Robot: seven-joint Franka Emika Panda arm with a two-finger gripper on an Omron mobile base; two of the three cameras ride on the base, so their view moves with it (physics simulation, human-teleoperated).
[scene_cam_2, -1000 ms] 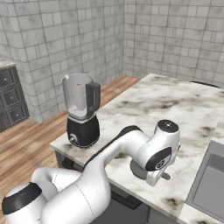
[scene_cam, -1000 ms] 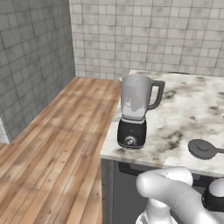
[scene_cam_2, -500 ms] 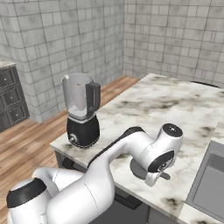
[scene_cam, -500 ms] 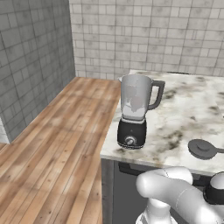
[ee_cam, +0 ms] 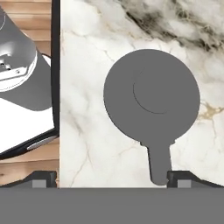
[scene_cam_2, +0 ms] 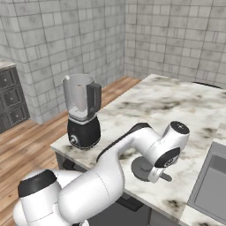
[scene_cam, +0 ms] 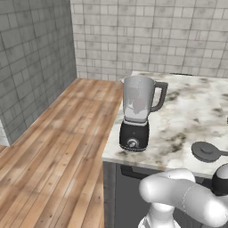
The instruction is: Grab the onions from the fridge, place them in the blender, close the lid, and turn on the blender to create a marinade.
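we see our claw (ee_cam: 112, 178) wide open above the round dark grey lid (ee_cam: 152, 94), flat on the marble desk (ee_cam: 87, 109), clear-jar black-base blender (scene_cam: 136, 113) well apart

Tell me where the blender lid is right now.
The lid lies flat on the marble counter near its front edge, off the blender, which stands at the counter's left corner. The open gripper hangs directly above the lid.
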